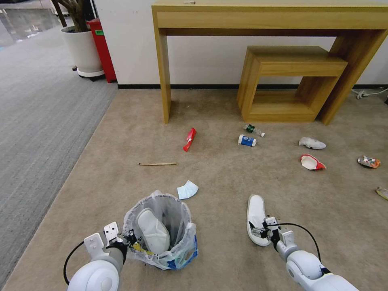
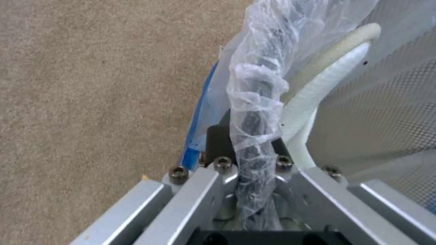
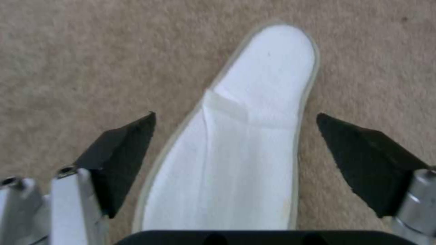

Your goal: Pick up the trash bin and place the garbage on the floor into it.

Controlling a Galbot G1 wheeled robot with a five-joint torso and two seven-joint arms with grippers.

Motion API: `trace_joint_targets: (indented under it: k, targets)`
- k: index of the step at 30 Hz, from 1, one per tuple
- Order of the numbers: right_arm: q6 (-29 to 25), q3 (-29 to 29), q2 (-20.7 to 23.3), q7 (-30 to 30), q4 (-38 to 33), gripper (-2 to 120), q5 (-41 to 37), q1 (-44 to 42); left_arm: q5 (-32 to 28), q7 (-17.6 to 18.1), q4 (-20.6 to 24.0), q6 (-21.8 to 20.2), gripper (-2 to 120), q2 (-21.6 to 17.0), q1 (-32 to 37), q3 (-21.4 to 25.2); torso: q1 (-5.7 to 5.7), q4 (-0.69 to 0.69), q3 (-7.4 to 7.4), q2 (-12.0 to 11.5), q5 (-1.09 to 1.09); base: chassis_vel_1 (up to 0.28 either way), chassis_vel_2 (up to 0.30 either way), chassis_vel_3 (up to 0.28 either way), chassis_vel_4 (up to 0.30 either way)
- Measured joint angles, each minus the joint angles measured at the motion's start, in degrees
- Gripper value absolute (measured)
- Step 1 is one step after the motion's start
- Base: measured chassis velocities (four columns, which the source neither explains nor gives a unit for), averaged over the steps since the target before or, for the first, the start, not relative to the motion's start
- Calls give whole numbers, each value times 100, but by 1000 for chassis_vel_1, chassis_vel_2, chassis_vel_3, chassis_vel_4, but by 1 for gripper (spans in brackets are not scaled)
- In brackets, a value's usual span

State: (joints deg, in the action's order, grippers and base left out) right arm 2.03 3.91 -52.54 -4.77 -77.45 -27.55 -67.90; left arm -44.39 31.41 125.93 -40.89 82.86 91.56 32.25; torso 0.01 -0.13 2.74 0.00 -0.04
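While the floor (image 1: 226, 190) lies strewn with litter ahead up to the wooden table (image 1: 266, 18), the trash bin (image 1: 161, 230) hangs at the near left, its bagged rim pinched in the left gripper (image 2: 252, 149), one slipper (image 1: 152, 230) inside. The right gripper (image 3: 236, 136) straddles the second slipper (image 1: 257, 218), fingers spread. No writing is legible.
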Motion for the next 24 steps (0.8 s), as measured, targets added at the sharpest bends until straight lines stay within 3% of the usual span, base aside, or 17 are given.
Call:
trace_joint_targets:
  k: [9, 24]
  targets:
    - [-71, 21, -182, 9, 456, 94, 121, 132, 9, -2, 0, 7, 0, 13, 23, 1, 0, 0, 0, 0, 0, 0, 0, 0, 0]
    - [-217, -77, -404, 51, 835, 89, 244, 355, 13, -12, 23, 47, 0, 12, 84, 36, 0, 0, 0, 0, 0, 0, 0, 0, 0]
